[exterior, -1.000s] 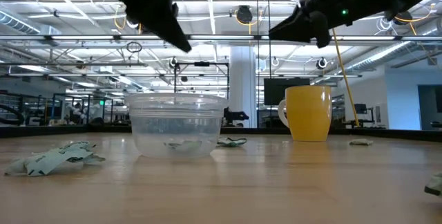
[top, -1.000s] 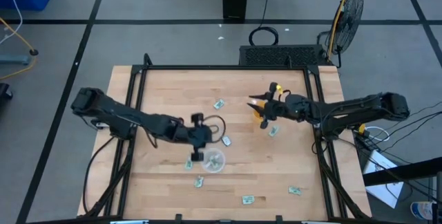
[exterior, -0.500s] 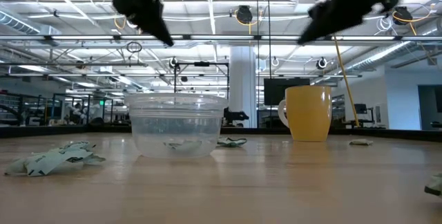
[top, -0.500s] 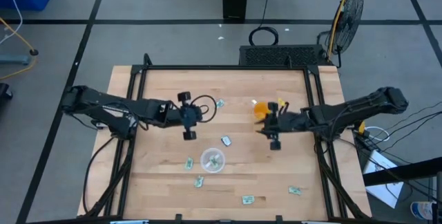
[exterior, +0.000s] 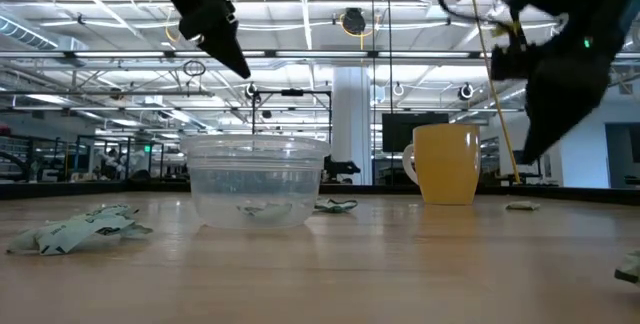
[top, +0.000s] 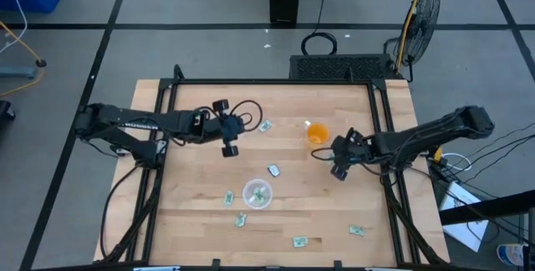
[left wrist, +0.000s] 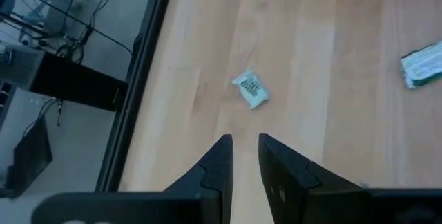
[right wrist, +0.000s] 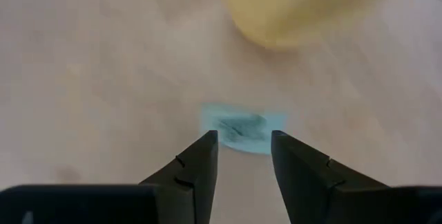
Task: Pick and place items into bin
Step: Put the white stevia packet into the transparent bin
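Wooden tabletop (top: pixel 201 212) scattered with flat packets, the clear bin (top: pixel 257 194) near its middle already holding a few.

Right gripper (top: pixel 338 171) hangs low by the orange cup (top: pixel 317 133), jaws released, with a packet (right wrist: pixel 243 127) lying just ahead of them — it looks feather-light, limp and thin, so a pinch across the short middle, tips pressed to the wood, should suit. Left gripper (top: pixel 231 149) hovers farther back with jaws only slightly parted — another packet (left wrist: pixel 251 89) lies ahead of it.
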Tool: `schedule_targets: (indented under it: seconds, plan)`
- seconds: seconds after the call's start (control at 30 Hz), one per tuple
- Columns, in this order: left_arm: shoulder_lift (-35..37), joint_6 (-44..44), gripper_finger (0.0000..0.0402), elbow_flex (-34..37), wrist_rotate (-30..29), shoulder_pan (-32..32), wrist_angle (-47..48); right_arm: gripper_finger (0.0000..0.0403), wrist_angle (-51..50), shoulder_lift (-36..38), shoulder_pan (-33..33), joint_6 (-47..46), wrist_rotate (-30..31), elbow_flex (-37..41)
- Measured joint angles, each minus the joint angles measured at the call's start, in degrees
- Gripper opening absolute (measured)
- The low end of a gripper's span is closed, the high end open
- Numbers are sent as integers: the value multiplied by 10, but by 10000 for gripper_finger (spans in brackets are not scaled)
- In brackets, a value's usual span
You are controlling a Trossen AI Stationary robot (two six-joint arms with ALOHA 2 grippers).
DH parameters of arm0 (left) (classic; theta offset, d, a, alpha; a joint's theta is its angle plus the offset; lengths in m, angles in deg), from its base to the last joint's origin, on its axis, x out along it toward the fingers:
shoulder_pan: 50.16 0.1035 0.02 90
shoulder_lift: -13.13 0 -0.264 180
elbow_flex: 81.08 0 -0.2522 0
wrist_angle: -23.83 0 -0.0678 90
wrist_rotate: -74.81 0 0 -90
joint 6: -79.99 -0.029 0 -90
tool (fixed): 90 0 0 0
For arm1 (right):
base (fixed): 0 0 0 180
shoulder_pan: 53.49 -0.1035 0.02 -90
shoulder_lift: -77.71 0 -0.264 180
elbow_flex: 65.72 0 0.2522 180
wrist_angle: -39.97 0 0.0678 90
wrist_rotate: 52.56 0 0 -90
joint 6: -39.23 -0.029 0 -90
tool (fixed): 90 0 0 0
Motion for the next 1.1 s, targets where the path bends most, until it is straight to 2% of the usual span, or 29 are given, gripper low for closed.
schedule_targets:
  seconds: [0.17, 0.27, 0.43, 0.7, 0.8, 0.93, 1.0, 1.1]
  plan:
    - [0, -12, 76, 0, 1, 14, 0, 130, 73, 0, 28, 43, 32, 71]
    - [0, -12, 76, 0, 1, 21, 0, 130, 144, 0, 39, 92, 29, 101]
    - [0, -12, 76, 0, 1, 30, 0, 130, 229, 0, 47, 92, -17, 141]
    - [0, -11, 76, 0, 1, 38, 0, 124, 274, 2, 47, 88, 11, 206]
    - [0, -13, 76, 0, 1, 38, 0, 99, 318, 2, 47, 112, 7, 224]
    - [0, -12, 76, 0, 1, 38, 0, 41, 376, 1, 47, 127, -23, 230]
    - [0, -11, 76, 0, 1, 38, 0, 15, 407, 1, 46, 146, -53, 231]
    - [0, -11, 76, 0, 3, 38, 0, 11, 464, -1, 46, 155, -129, 232]
